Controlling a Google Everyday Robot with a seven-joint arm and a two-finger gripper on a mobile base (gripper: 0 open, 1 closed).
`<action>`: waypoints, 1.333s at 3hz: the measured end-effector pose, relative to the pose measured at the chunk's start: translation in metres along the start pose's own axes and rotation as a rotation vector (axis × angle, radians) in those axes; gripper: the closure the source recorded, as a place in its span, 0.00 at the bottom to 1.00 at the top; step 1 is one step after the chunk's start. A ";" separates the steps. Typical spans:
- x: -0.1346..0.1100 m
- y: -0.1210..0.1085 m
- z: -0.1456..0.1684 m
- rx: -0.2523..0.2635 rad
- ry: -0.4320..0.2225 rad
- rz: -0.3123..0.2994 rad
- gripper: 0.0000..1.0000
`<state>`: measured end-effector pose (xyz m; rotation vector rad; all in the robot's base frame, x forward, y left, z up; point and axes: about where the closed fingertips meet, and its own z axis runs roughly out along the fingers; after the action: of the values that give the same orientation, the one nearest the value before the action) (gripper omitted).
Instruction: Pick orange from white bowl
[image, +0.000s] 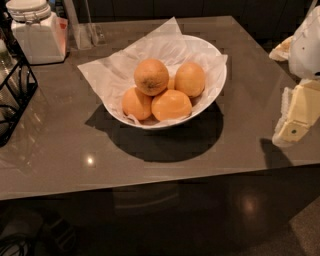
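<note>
The white bowl (212, 97) stands near the middle of the table, lined with crumpled white paper that spills over its left rim. Several oranges lie in it. The orange (151, 76) with dull brownish skin and a dark blotch sits on top at the left of the pile. Brighter oranges lie beside and below it. My gripper (296, 119) is at the right edge of the view, over the table's right side, well to the right of the bowl and apart from it.
A white lidded jar (37, 35) stands at the back left. A black wire rack (15, 95) is at the left edge. A clear stand (87, 32) is behind the bowl. The table's front edge (150, 182) runs below the bowl.
</note>
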<state>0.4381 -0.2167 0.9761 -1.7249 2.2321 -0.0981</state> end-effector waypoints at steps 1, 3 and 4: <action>0.000 0.000 0.000 0.000 0.000 0.000 0.00; -0.058 -0.029 0.016 -0.056 -0.121 -0.100 0.00; -0.107 -0.042 0.029 -0.106 -0.200 -0.183 0.00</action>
<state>0.5096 -0.1217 0.9812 -1.9004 1.9670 0.1476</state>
